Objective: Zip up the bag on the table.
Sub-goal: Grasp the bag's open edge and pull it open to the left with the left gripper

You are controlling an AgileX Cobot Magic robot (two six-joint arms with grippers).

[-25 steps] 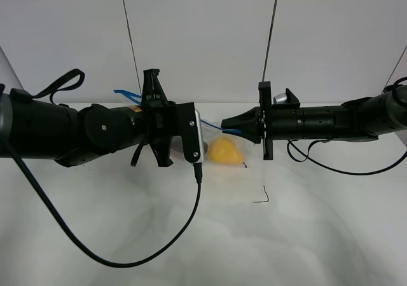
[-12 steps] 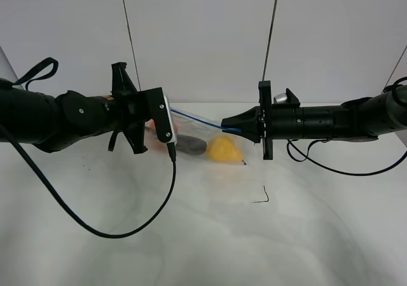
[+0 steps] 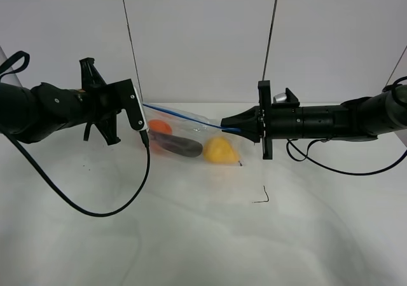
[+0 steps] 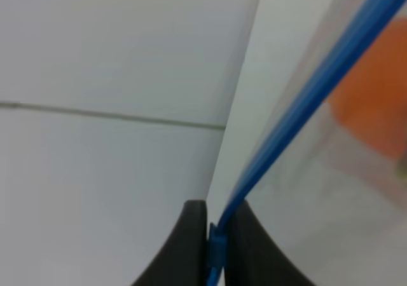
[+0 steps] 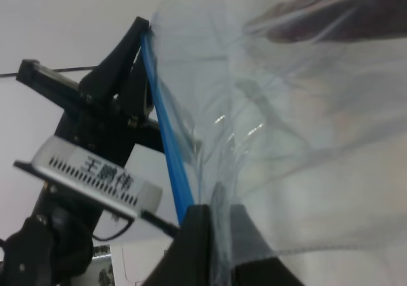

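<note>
- Your left claw (image 4: 215,251) and right claw (image 5: 216,232) each pinch one end of the blue zipper strip (image 3: 184,115) on the bag (image 3: 191,136).
- The zip stroke looks about finished; next, check the seal and release gently.

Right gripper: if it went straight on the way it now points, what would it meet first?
The clear crinkly plastic zip bag, which its jaws pinch at the blue zipper strip; beyond it, probably the left gripper, though depth is unclear.
</note>
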